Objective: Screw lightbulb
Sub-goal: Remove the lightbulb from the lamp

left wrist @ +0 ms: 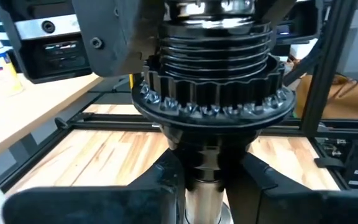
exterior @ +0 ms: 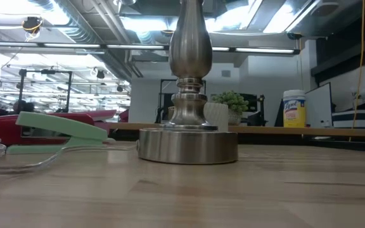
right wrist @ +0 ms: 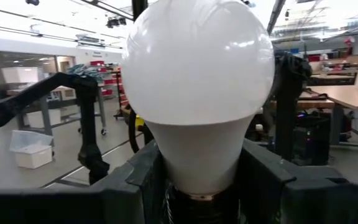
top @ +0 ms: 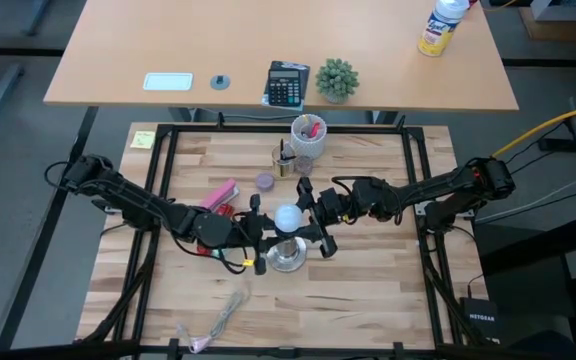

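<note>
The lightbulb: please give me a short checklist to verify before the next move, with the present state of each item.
1. Right gripper holds the lightbulb at its neck: ok, a finger on each side.
2. Left gripper steadies the socket stand by its stem: ok.
3. Bulb sits directly over the stand's socket: ok from above; exact alignment cannot tell.
4. Bulb threads engaged in the socket: cannot tell, hidden.
5. Stand base flat on the table: ok.
6. Green stapler clear of the base: ok.
</note>
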